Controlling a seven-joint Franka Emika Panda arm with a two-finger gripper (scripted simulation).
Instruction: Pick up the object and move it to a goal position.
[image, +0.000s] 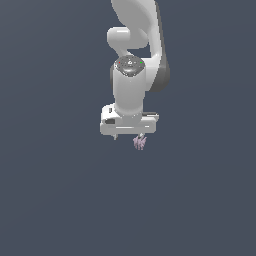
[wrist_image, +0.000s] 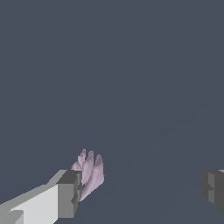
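Two grey finger pads of the white arm's gripper stand wide apart, gripping nothing. Its small pale purple-pink knobbly clump sits against one pad, off-centre in the gap, likely because closing has not yet begun.

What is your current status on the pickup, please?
Gripper open, fingers wide apart. Purple-pink clump against one finger, not clamped. Nothing in the way.
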